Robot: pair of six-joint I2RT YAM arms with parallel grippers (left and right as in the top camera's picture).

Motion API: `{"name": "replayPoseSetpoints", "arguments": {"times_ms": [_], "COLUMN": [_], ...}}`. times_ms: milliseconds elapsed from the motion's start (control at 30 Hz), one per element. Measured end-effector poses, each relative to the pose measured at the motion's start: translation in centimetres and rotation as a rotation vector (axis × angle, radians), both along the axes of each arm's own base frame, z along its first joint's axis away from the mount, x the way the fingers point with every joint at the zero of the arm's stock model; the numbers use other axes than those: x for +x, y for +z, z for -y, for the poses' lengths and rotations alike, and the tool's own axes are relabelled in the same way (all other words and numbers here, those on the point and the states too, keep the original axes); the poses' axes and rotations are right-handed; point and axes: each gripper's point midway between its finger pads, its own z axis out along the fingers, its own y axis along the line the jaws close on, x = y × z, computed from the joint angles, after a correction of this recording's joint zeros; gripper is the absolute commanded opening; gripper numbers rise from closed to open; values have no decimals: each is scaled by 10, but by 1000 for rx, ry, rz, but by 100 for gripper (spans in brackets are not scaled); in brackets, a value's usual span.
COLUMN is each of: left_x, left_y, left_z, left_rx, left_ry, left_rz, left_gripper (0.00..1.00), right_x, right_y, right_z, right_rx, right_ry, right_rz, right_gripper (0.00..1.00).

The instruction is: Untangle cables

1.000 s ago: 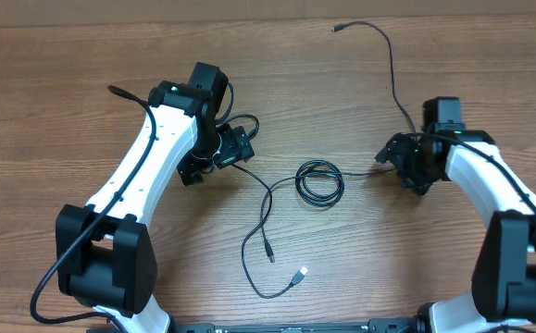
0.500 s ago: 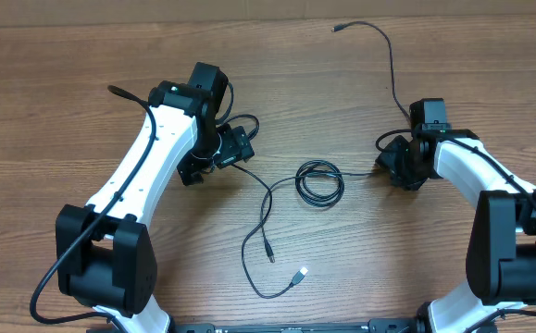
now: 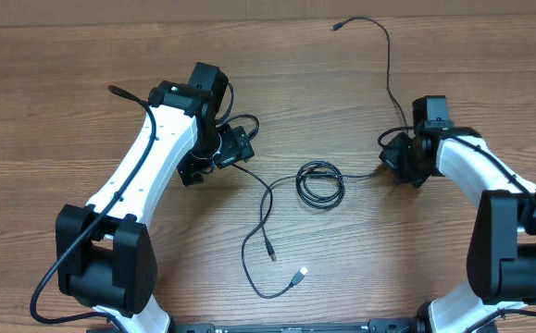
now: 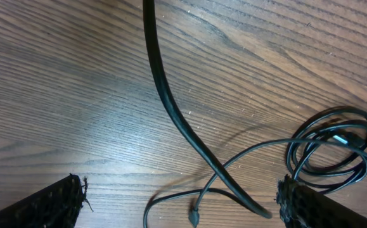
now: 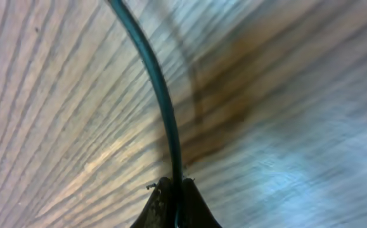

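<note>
My R gripper [image 5: 175, 190] clamped on cable [image 5: 160, 95], nr table [image 3: 64, 74] right edge. Pull slow twd that edge, coil [image 3: 320, 182] still wound. L gripper [image 4: 180, 201] apart, empty.

Both your arms wore white shells between black joints, each rising from a blocky black base. Along your left arm [image 3: 147, 166] a thick black wire [image 3: 110, 199] hugged the white link, and a small green light [image 3: 161, 91] glowed near its wrist. Your right arm [image 3: 480, 171] matched it. The left tool [image 3: 233, 148] and right tool [image 3: 395, 159] were black; the left's fingers [image 4: 50, 202] had rough, ragged edges.
</note>
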Motion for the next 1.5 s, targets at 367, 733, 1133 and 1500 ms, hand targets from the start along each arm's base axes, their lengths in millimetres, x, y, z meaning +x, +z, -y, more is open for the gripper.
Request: {"name": "replayPoseSetpoints", "arguments": {"times_ms": [367, 733, 1133, 1500], "left_x": [0, 0, 0, 0], "left_y": [0, 0, 0, 0], "left_z": [0, 0, 0, 0], "left_rx": [0, 0, 0, 0], "left_ry": [0, 0, 0, 0], "left_rz": [-1, 0, 0, -1], "left_gripper": [100, 99, 99, 100], "right_x": [77, 143, 163, 167], "right_y": [153, 349, 517, 441], "right_z": [25, 26, 50, 122], "right_rx": [107, 130, 113, -46], "right_ry": [14, 96, 73, -159], "right_rz": [257, 843, 1517, 1220], "right_gripper": [4, 4, 4, 4]}}
